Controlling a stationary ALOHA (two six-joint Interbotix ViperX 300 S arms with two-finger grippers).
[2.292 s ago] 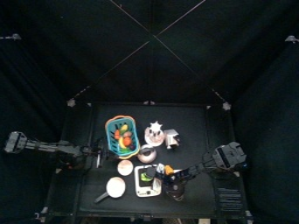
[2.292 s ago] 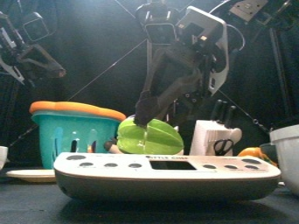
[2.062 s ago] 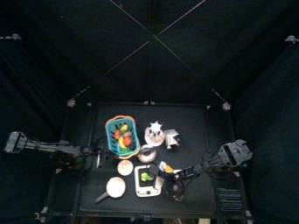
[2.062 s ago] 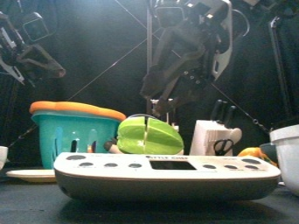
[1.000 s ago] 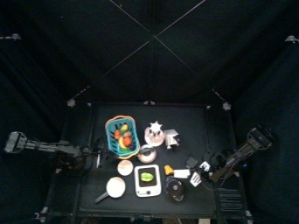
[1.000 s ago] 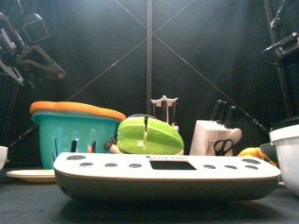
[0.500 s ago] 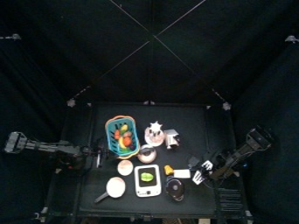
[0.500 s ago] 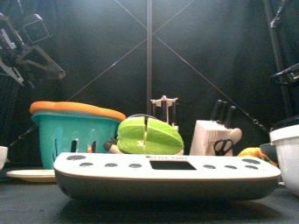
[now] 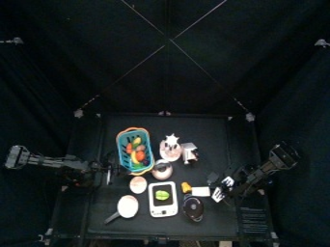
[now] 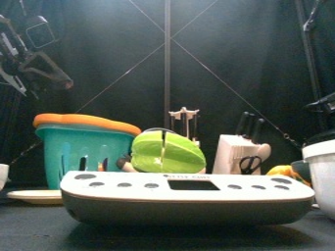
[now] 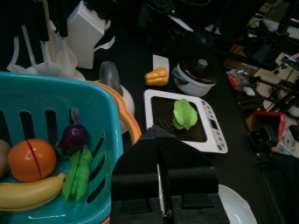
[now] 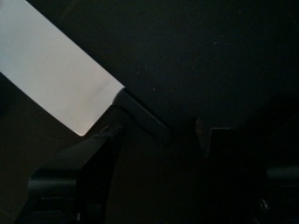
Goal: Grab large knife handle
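The right claw [image 12: 158, 131] was open at the large knife's black handle [image 12: 142, 115], which lay just beyond its jaws in the right wrist view while the broad pale blade [image 12: 59, 77] stuck out ahead of them. Two seconds before, that arm had hung near the white hotplate at the middle of the black bench [image 9: 219, 145]; it had since swung out to the right edge with the knife not yet in its grip, so the grab was still to be done. The left claw [image 11: 163, 179] rested closed and empty at the left, above the teal plastic basket [image 11: 70, 105].
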